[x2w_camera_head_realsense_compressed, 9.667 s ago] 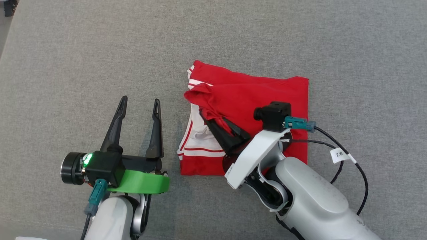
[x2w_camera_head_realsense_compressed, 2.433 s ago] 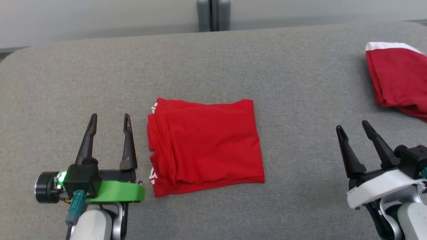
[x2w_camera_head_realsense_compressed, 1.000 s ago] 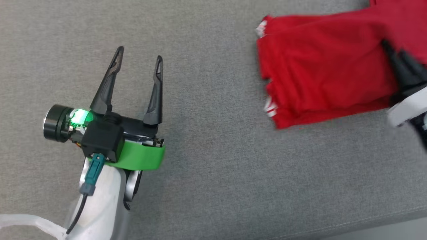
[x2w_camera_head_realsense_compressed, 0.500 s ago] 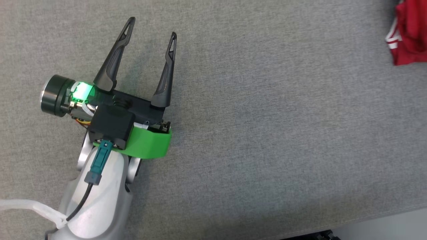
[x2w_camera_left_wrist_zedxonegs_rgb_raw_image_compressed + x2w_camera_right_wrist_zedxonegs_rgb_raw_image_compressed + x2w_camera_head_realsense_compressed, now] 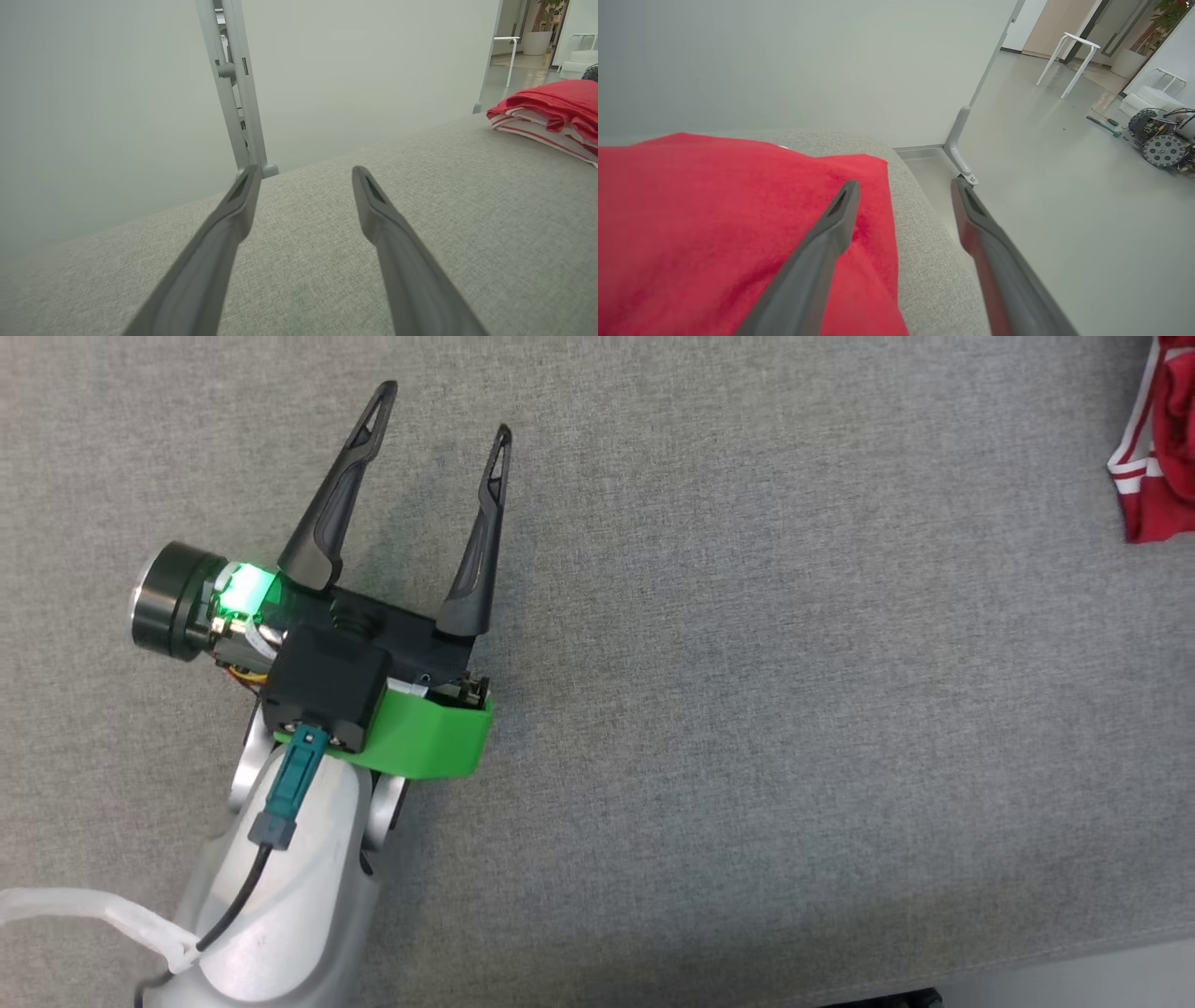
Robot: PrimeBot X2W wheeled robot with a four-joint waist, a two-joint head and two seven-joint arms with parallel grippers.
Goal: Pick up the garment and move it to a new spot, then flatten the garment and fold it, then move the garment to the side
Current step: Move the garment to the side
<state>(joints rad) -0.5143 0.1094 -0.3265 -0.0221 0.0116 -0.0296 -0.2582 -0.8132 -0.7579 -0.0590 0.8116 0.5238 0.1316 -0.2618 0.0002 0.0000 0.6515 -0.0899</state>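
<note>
The red garment [image 5: 1172, 457] has white stripes and lies at the far right edge of the head view, on the grey fabric surface [image 5: 747, 709], where the frame cuts it. In the left wrist view it is a low folded pile [image 5: 551, 100] at the right side of the surface [image 5: 467, 210], red on top with striped white layers below. Whether this pile is one piece or more cannot be told. In the right wrist view the red cloth [image 5: 714, 224] lies spread close under the right gripper [image 5: 906, 183] and reaches almost to the rounded border of the surface [image 5: 924, 233]. This gripper has its two fingers spread apart with nothing between them. One finger stands over the border of the cloth, and the other over the grey border and the floor [image 5: 1064, 210] beyond. It is not clear if a finger touches the cloth. The left gripper [image 5: 443, 409] is well apart from the garment, at the left side of the surface. Its fingers are wide apart [image 5: 303, 172] and empty, low over bare grey fabric. Behind it stands a grey post [image 5: 233, 93], and farther on the floor a white stool [image 5: 1066, 60].
</note>
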